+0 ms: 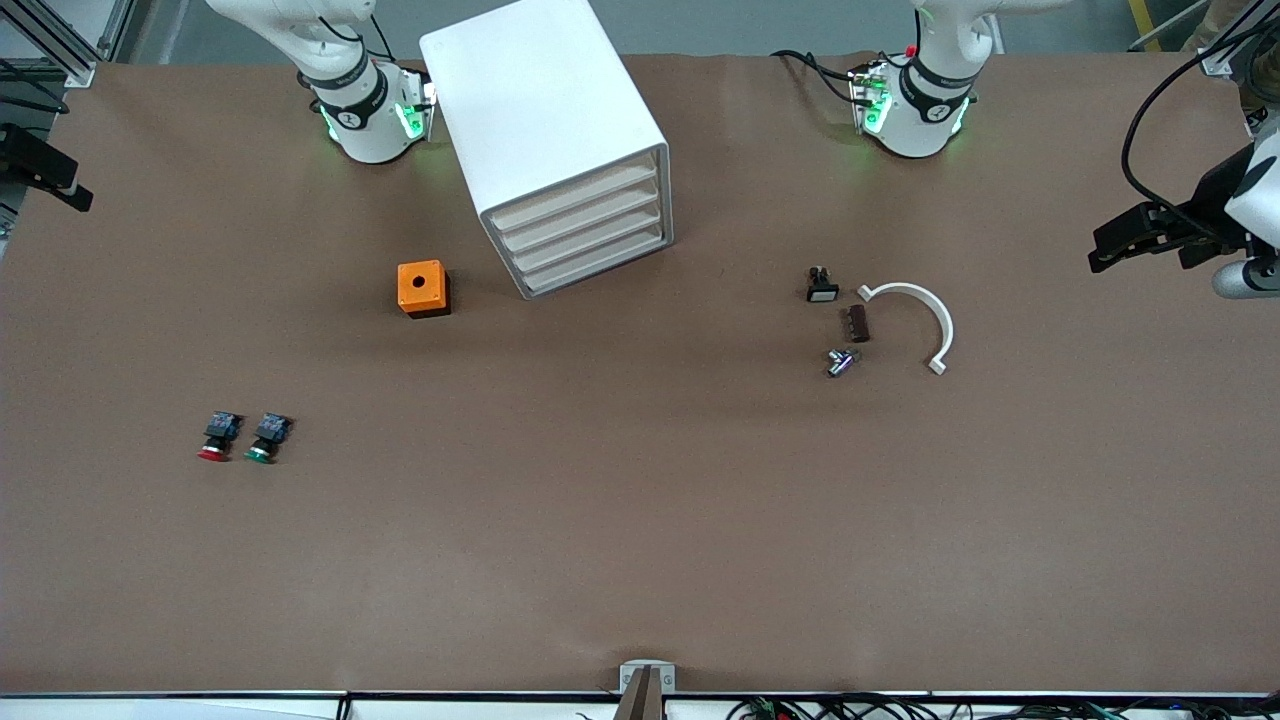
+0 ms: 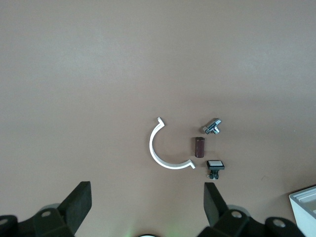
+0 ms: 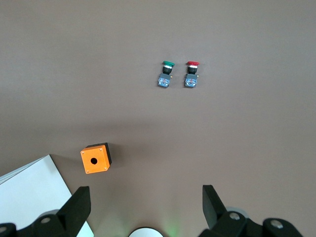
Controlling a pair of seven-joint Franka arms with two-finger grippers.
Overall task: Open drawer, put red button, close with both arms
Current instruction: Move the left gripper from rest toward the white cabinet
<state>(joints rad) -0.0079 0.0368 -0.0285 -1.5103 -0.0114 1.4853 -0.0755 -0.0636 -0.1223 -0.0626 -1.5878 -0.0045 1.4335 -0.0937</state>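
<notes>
The white cabinet [image 1: 560, 140] is sitting between the two arm bases with all four drawers shut, the drawer [image 1: 590, 258] fronts facing the front camera. The red button [image 1: 217, 437] is lying on the brown table [image 1: 640, 520] toward the right arm's end, just beside the green button [image 1: 267, 439], both nearer the camera than the orange box [image 1: 422, 288]. The right gripper [image 3: 145, 207] is hanging high over the table with fingers spread, empty. The left gripper [image 2: 145, 207] is hanging likewise released, over a white curved clip [image 1: 915, 322], a brown cylinder [image 1: 858, 323], a metal fitting [image 1: 840, 362] and a small switch [image 1: 822, 286].
</notes>
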